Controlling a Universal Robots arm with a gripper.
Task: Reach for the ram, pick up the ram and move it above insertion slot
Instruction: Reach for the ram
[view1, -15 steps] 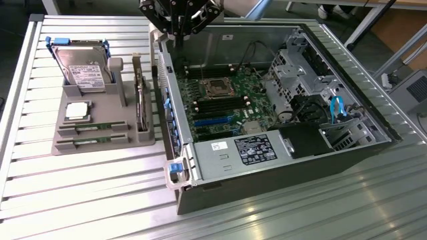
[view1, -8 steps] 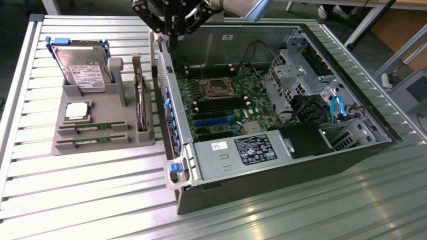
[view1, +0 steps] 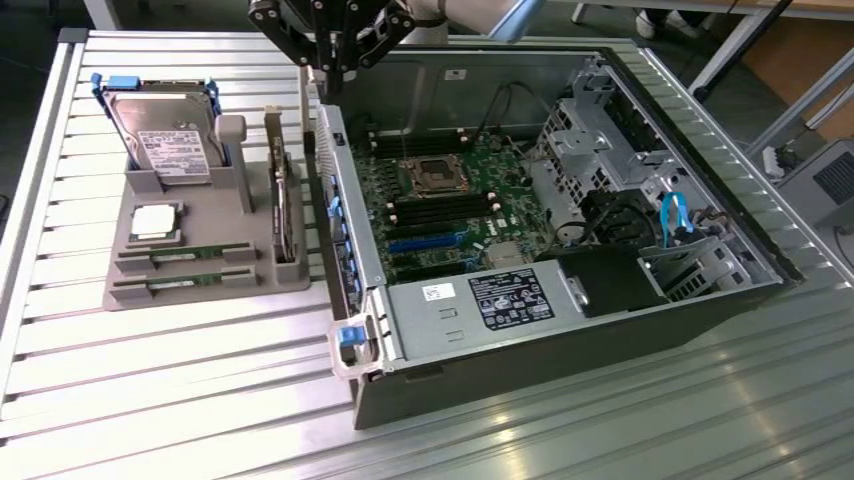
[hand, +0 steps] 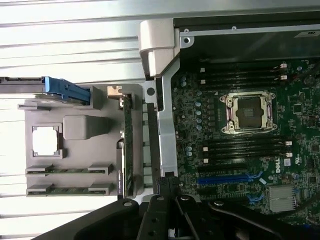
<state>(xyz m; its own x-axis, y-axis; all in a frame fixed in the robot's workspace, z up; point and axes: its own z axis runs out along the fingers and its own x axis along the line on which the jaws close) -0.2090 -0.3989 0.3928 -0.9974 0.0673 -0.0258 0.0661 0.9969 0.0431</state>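
Two rams stand on edge in the front slots of a grey holder (view1: 267, 275). One ram (view1: 187, 256) (hand: 69, 170) sits just behind the other ram (view1: 184, 284) (hand: 69, 190); both are thin green strips. My gripper (view1: 331, 72) (hand: 167, 186) hangs high over the side wall of the open computer case (view1: 350, 215), beside the holder and well away from the rams. It is shut with nothing in it. The black memory slots (view1: 434, 213) (hand: 245, 148) run beside the processor socket (view1: 434, 178) on the green motherboard.
The holder also carries a silver hard drive (view1: 167, 140) in a blue-tabbed frame, a square processor chip (view1: 154, 222) and a card standing on edge (view1: 282, 205). Inside the case are a power supply (view1: 501, 300), drive cages (view1: 601, 130) and cables. Everything rests on a ribbed metal table (view1: 174, 400).
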